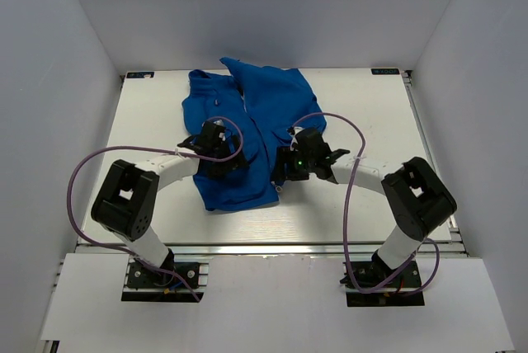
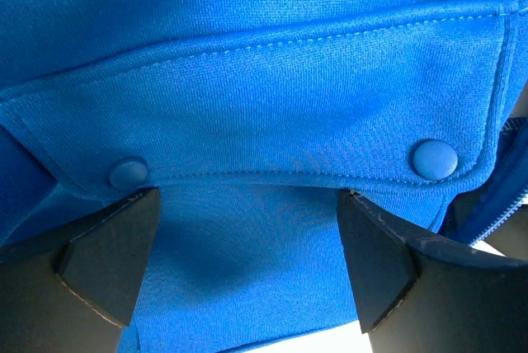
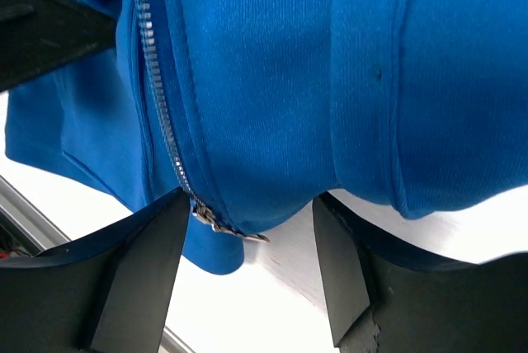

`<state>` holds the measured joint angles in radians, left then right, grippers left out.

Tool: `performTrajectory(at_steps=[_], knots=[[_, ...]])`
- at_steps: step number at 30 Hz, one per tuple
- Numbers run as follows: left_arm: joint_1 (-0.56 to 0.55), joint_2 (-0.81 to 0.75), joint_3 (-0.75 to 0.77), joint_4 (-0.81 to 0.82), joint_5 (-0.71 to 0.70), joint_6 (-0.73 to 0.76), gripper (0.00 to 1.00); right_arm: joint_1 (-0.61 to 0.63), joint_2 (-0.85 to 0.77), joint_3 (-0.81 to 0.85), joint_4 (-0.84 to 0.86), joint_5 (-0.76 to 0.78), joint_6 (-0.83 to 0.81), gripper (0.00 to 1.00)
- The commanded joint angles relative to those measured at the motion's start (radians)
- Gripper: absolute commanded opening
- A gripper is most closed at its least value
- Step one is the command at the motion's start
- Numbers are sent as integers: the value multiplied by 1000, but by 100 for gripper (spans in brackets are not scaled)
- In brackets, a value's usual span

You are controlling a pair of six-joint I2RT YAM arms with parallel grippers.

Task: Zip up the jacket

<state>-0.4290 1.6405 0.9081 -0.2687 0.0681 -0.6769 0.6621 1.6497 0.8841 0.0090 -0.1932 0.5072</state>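
Item: bright royal-blue soft fabric jacket (image 1: 268,101), lying crumpled and partly folded on the flat white table (image 1: 157,114), from the middle towards the far side; from above, sleeves and collar cannot be told apart, and both arms cover its near centre.

Left gripper (image 2: 247,200): jaws released and spread wide; black fingers (image 2: 107,258) stand over a stitched blue flap pocket (image 2: 272,114) with two round blue snap studs (image 2: 435,159); whether they touch the cloth is not discernible.

Fastening: silvery zipper teeth (image 3: 161,97) run down to a small silvery zipper pull (image 3: 221,223) at the hem; upper end cut off by the frame; whether the teeth are joined or a single row is unclear.

Right gripper (image 3: 247,204): jaws apart, astride the hem, with the pull just inside the left-hand finger in the wrist view; whether they pinch the cloth cannot be told.
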Motion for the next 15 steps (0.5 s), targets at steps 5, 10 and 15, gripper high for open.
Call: performTrajectory(at_steps=[5, 10, 15], knots=[[13, -50, -38, -29, -33, 27, 98, -1, 44, 49, 40, 60, 54, 53], [13, -80, -37, -43, -47, 28, 98, -1, 42, 41, 49, 52, 56, 21], [12, -105, -20, -56, -85, 37, 98, -1, -47, 32, -7, 95, 7, 10]])
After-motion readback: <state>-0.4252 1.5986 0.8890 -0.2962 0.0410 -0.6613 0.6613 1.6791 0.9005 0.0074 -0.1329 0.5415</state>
